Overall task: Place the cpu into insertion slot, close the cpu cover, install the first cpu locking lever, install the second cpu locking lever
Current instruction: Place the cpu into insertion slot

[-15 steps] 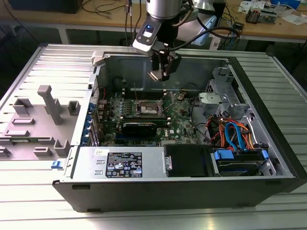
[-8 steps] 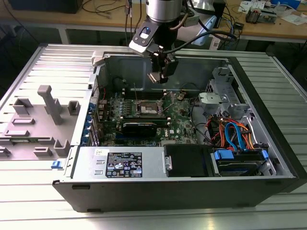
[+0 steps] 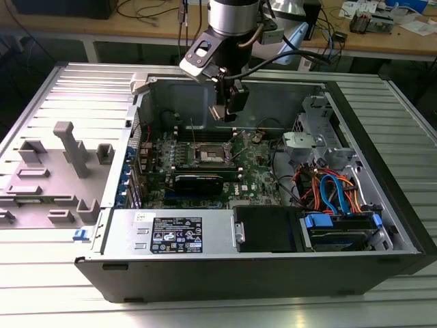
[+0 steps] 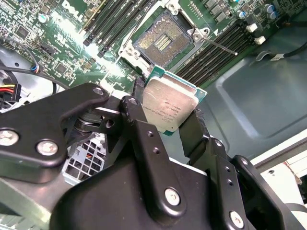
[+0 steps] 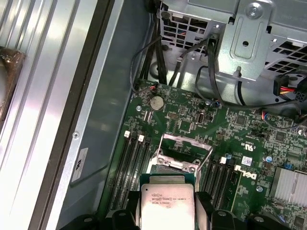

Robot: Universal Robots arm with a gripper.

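My gripper [image 3: 229, 111] hangs inside the open computer case, above the motherboard and a little behind the insertion slot [image 3: 208, 154]. It is shut on the cpu [image 4: 170, 103], a small square chip with a silver top. Black fingers [image 4: 191, 132] press on two opposite edges of the chip. In both wrist views the cpu [image 5: 166, 206] is in the air, short of the insertion slot [image 4: 163, 38], whose dark contact field lies uncovered. The cpu cover [image 5: 184, 140] stands swung up at the socket's right side. A thin wire locking lever [image 4: 221, 46] sticks out beside the socket.
Memory slots [image 4: 218, 50] flank the socket on both sides. A long black expansion card [image 3: 198, 182] lies in front of it. The drive cage [image 3: 321, 137] and coloured cables [image 3: 334, 195] are on the exterior view's right. A grey fixture [image 3: 68, 157] sits outside the case.
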